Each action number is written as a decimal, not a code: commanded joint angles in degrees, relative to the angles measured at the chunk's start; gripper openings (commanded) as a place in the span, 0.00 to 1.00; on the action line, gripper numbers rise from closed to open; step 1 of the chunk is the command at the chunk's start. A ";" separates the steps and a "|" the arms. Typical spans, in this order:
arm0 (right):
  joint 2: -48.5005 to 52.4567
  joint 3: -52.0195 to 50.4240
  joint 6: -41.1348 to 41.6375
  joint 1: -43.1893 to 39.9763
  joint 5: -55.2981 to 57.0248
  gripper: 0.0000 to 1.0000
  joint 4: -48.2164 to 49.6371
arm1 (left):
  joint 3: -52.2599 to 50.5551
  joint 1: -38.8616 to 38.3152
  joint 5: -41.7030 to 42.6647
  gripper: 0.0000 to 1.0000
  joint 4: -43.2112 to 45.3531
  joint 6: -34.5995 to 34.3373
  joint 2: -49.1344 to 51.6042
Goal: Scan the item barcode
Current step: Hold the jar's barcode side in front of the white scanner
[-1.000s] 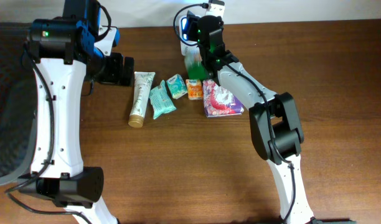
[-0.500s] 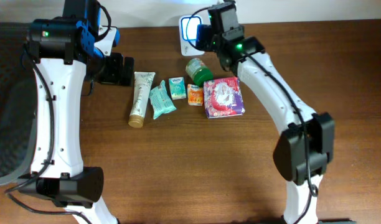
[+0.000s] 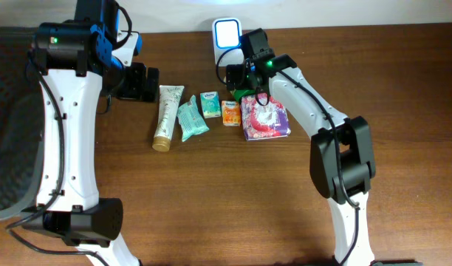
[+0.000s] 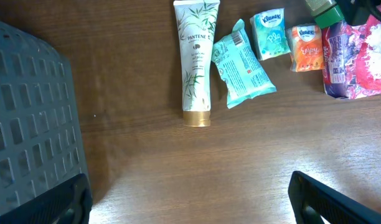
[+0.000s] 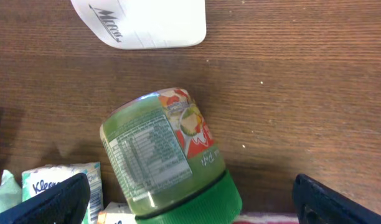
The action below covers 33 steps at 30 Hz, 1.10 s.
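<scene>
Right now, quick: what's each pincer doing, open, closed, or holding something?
Left pincer: open, empty.
Right pincer: open, gripping nothing; green bottle lies loose below it.

Overhead: fixed above, facing straight down, far enough to take in the whole table (image 3: 211, 207). Left wrist: high over the table, looking down past the left hand (image 4: 190, 202) at the tube (image 4: 196, 62) and bottle (image 4: 329, 14) ahead of it. Right wrist: close above that bottle, under and just ahead of the right hand (image 5: 193, 202), scanner (image 5: 147, 22) beyond. Tube, bottle and scanner shared with overhead.
</scene>
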 commanded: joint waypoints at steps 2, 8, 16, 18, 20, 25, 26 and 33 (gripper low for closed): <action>3.06 -0.42 -4.15 -0.24 -4.35 0.99 3.56 | -0.07 -0.07 -0.39 0.99 -0.04 0.68 -0.50; 7.06 -0.42 -4.04 -1.49 -4.63 0.99 7.48 | -0.07 -0.07 -0.39 0.99 -0.07 0.68 -0.50; 6.97 -0.37 -4.04 -2.03 -16.52 0.75 7.67 | -0.07 -0.07 -0.39 0.99 -0.04 0.68 -0.50; 5.55 -0.37 -3.32 -2.69 -21.16 0.68 7.50 | -0.07 -0.07 -0.39 0.99 -0.04 0.68 -0.50; 3.63 -0.37 -0.74 -3.93 -27.19 0.63 7.50 | -0.07 -0.07 -0.39 0.99 -0.04 0.68 -0.50; -0.37 -0.37 7.52 -8.85 -47.54 0.64 7.15 | -0.07 -0.07 -0.39 0.99 -0.04 0.68 -0.50; -0.68 -0.37 11.65 -10.58 -52.76 0.64 7.17 | -0.07 -0.07 -0.39 0.99 -0.04 0.68 -0.50; -0.68 -0.37 25.00 -16.59 -74.90 0.63 7.15 | -0.07 -0.07 -0.39 0.99 -0.04 0.68 -0.50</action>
